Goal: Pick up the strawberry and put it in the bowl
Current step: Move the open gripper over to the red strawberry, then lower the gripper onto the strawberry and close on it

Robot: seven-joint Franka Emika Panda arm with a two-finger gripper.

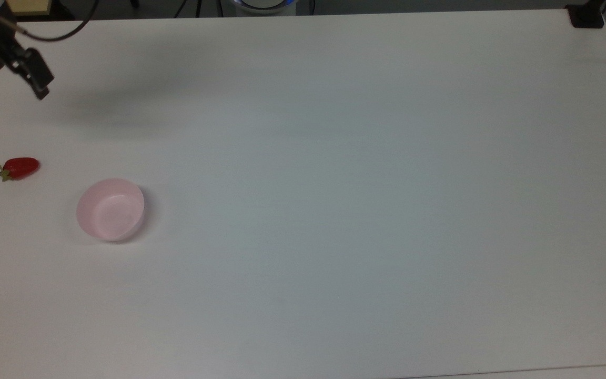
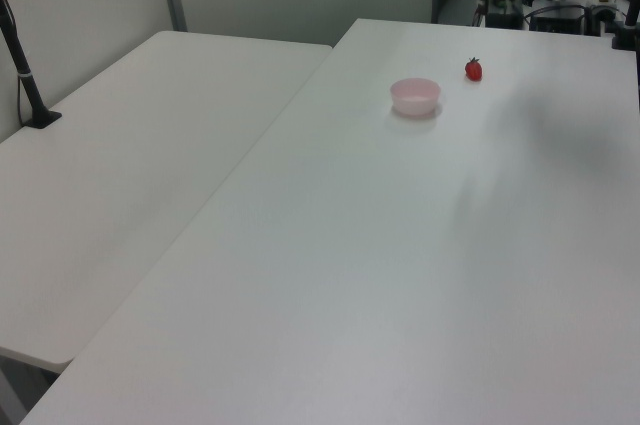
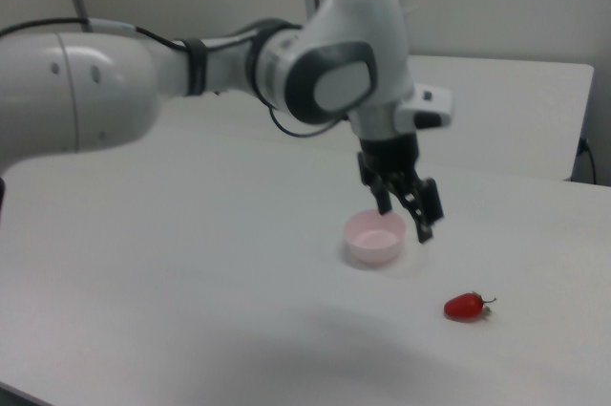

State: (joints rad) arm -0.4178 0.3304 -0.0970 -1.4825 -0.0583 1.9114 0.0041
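On the white table your strawberry lies flat near the top view's left edge, stem and green cap pointing to the top view's left, red tip to the top view's right. The pink bowl stands upright near it, down and to the top view's right, clear gap between the two, not touching. Nothing is inside the bowl.

You can see the gripper in the top view's upper left corner, above the strawberry in picture terms and well apart from it. A black cable loops off it toward the table's far edge.

From the right view you get the best look: the white Panda arm reaches in from the right view's left, wrist bent down, gripper hanging in the air in front of the bowl's rim. Its two black fingers stand spread with a visible gap and nothing between them. The strawberry sits lower and to the right view's right of the bowl, on the table, untouched.

Left view: bowl and strawberry sit at the far end of the table, strawberry to the left view's right of the bowl. A second white table butts against the left view's left side, with a black post standing on it.
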